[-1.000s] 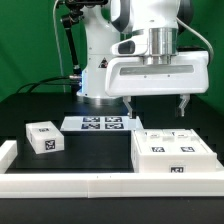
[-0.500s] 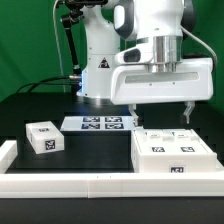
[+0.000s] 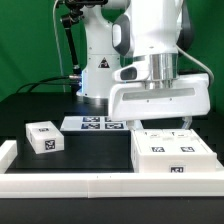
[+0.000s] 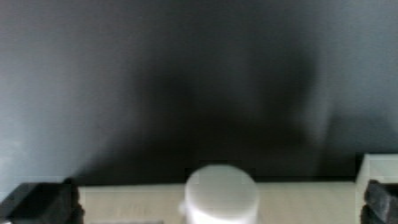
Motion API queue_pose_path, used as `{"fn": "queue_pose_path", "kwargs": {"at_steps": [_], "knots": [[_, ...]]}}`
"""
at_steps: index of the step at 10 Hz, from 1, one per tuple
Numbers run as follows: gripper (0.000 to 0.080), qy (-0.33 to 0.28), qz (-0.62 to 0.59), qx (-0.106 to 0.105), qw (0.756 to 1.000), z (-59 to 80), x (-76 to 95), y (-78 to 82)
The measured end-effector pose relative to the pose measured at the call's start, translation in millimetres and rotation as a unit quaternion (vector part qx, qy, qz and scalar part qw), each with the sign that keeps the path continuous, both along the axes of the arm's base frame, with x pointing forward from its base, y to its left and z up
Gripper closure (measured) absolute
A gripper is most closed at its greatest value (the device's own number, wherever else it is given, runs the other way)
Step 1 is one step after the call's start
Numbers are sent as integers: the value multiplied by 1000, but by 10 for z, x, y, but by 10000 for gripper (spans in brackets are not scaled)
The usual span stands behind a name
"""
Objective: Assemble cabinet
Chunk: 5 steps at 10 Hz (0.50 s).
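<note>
The cabinet's large white boxy part (image 3: 175,152), with several tags on its top, lies at the exterior view's right. A small white tagged block (image 3: 43,137) lies at the left. My gripper (image 3: 160,118) hangs just above the boxy part's far edge, jaws wide open and empty. The wrist view is blurred. It shows my gripper (image 4: 214,205) with dark fingertips (image 4: 45,200) at both lower corners. Between them are a white rounded shape (image 4: 219,193) and a pale strip. I cannot tell what that shape is.
The marker board (image 3: 95,123) lies flat on the black table behind the middle, in front of the arm's base. A long white border rail (image 3: 70,182) runs along the front edge. A short white piece sits at the front left corner.
My gripper has come down and shifted toward the exterior view's right, closer to the boxy part's far edge. The jaws stay open. The parts have not moved.
</note>
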<state>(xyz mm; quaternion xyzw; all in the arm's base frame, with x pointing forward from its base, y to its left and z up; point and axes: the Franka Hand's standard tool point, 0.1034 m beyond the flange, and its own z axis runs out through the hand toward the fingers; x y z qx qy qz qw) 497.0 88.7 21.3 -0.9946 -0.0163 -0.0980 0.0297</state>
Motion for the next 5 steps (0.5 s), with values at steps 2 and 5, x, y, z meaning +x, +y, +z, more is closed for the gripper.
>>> {"fn": "queue_pose_path", "kwargs": {"at_steps": [2,5], "knots": [[2,0,3,0,1000,-2,1,-5],[2,3,-8,1,1000,-63,-19,-19]]}}
